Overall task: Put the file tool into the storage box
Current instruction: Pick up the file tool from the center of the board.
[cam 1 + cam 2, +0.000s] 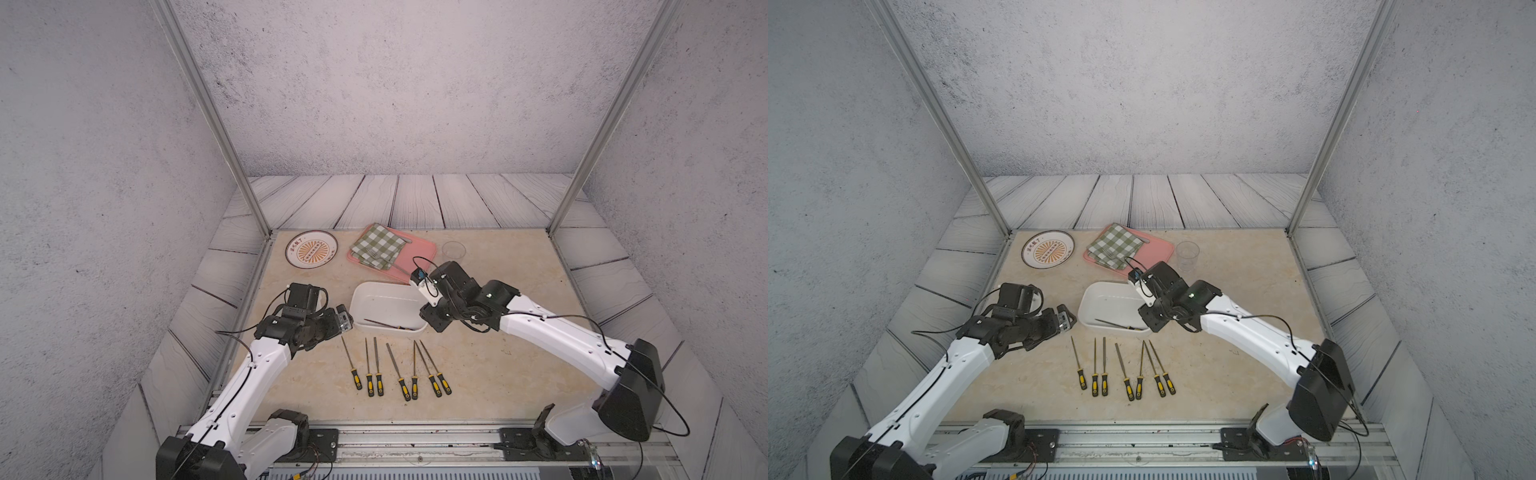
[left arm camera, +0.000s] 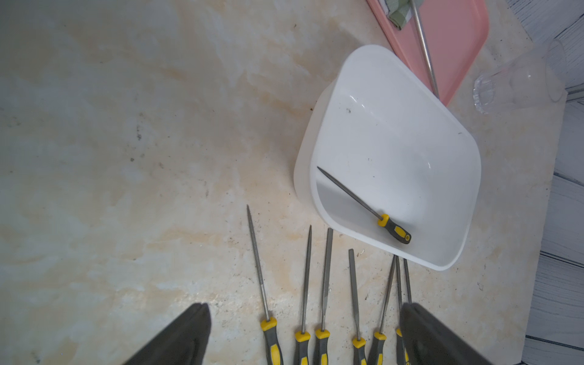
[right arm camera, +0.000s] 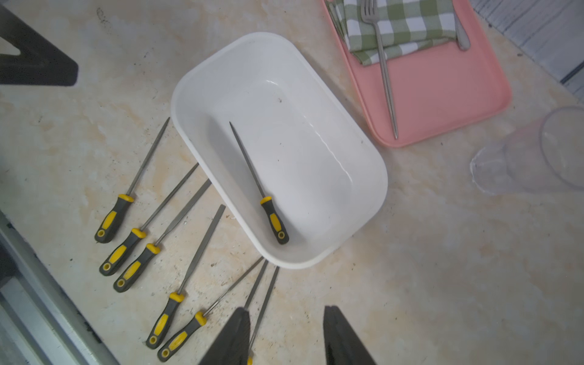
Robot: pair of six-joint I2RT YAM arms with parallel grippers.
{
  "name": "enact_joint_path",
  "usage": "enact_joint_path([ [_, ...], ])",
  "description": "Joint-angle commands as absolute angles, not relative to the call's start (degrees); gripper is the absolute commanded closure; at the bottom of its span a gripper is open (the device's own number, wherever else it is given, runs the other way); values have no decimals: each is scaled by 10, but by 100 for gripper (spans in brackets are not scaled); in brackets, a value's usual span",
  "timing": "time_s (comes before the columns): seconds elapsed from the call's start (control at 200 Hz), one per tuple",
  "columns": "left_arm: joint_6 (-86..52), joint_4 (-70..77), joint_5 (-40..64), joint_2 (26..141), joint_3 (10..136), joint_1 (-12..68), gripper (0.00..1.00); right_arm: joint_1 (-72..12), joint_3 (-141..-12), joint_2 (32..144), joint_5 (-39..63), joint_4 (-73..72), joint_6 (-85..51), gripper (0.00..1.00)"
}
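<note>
Right jaws half-open, empty, over rightmost file (image 3: 269,290) on desk; shaft runs near–far, handle near, tip beside storage box (image 3: 300,151). Left jaws wide.

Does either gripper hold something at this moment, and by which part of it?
Nothing is held. The left gripper and the right gripper both stand open and empty; one file lies free in the storage box.

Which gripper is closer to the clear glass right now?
Right. The right gripper hovers at the storage box's near right corner, the clear glass beyond it; the left gripper sits off the box's left end, farther away.
</note>
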State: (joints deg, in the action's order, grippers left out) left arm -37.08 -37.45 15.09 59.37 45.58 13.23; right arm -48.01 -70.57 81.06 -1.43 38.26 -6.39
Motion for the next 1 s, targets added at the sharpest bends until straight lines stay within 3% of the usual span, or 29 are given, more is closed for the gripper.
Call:
enact_joint_path([
  [0.0, -365, -366, 175, 603, 458, 128, 3, -483, -643, 754, -10, 366, -172, 57],
  [0.4, -338, -374, 191, 608, 420, 129, 1, -483, -444, 621, 55, 396, -304, 54],
  [0.565, -339, -374, 197, 599, 410, 130, 1, -483, -404, 641, 37, 414, -313, 54],
  [0.991, -332, -380, 187, 624, 419, 130, 1, -486, -336, 670, 110, 317, -379, 53],
])
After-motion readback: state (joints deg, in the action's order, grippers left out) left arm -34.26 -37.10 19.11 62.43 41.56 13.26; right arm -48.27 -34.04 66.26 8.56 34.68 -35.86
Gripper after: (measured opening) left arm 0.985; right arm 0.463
